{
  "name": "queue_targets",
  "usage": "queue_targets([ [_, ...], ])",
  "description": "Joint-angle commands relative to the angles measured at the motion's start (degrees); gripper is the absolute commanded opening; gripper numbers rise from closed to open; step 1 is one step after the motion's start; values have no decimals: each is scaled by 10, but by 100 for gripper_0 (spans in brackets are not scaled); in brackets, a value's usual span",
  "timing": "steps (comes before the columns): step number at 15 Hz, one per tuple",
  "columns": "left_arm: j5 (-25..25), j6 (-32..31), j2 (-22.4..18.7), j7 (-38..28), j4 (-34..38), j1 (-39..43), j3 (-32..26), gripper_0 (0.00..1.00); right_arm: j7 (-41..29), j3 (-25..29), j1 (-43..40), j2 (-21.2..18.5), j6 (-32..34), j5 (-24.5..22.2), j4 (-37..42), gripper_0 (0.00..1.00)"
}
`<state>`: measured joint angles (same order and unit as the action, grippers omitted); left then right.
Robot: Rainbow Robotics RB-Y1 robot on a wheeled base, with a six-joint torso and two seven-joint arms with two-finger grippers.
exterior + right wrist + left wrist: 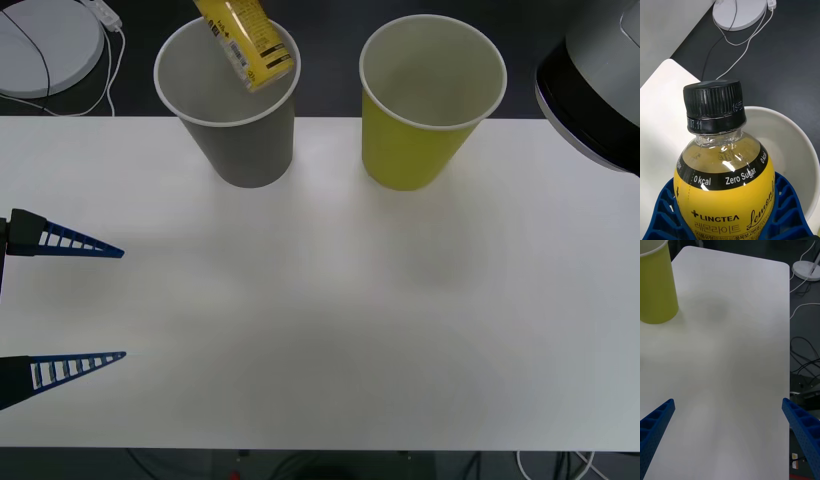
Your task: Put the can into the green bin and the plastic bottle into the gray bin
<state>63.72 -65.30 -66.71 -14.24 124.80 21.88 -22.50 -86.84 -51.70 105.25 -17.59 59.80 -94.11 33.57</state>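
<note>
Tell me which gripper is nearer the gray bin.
Right. The right gripper holds the plastic bottle over the gray bin; the left gripper waits open, well short of it.

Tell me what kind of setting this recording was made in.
Probably a lab or office test bench, staged for a sorting trial. A plain white table holds just two paper cups as bins, the gray bin and the green bin. Loose cables trail over the dark floor, beside a round white stand base.

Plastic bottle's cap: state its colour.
Black, with a ribbed side. The plastic bottle cap shows best in the right wrist view.
</note>
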Motion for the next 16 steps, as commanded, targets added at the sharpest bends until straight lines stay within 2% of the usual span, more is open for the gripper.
queue_targets([
  [1,0,0,0,0,0,0,0,100,0,-1,2,9,-10,-3,-10,0],
  [8,0,0,0,0,0,0,0,100,0,-7,2,14,-18,-4,-8,0],
  [9,0,0,0,0,0,0,0,100,0,-7,2,14,-19,-5,-8,38],
  [10,0,0,0,0,0,0,0,100,0,-9,2,14,-19,-5,-8,84],
  [11,0,0,0,0,0,0,0,100,1,-9,2,14,-18,-5,-8,100],
  [16,0,0,0,0,0,0,0,100,12,-11,2,14,-19,-6,-6,100],
])
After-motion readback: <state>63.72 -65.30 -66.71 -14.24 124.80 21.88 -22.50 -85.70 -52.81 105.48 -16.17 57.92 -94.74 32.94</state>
